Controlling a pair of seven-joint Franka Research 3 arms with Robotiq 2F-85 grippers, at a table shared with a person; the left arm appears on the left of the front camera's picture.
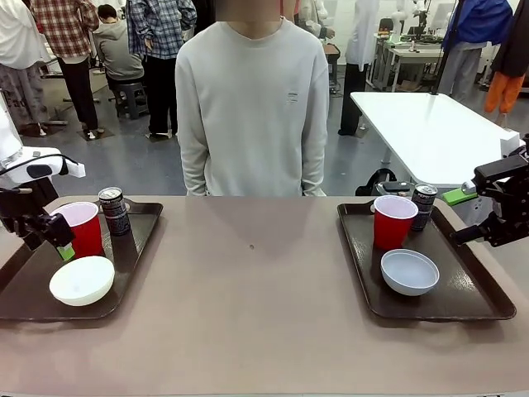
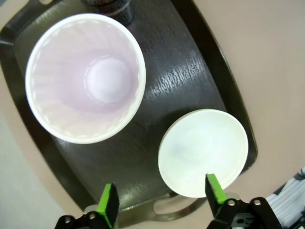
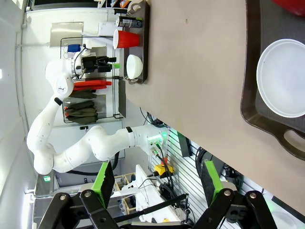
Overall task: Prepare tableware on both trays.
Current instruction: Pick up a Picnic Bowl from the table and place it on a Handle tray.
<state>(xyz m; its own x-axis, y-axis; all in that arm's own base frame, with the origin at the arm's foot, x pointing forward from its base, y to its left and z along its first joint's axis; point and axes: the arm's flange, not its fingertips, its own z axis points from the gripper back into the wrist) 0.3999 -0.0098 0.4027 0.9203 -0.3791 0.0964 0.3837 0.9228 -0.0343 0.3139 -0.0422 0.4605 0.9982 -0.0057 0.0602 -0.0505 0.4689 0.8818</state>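
Beige desk (image 1: 264, 314) in busy workshop, two dark brown rectangular plastic trays (image 1: 25, 285) each carrying red plastic cup (image 1: 81, 227), white round bowl (image 1: 82, 279), slim dark can (image 1: 114, 210), right tray's can (image 1: 424, 204) partly hidden behind cup, left gripper (image 2: 161, 202) jaws spread above tray, right gripper (image 3: 157, 183) jaws spread, apparently off desk's edge.

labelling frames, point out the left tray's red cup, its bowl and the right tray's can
red cup (image 1: 83, 230), front view, red side wall
bowl (image 1: 82, 280), front view, white inside
can (image 1: 424, 204), front view, dark side
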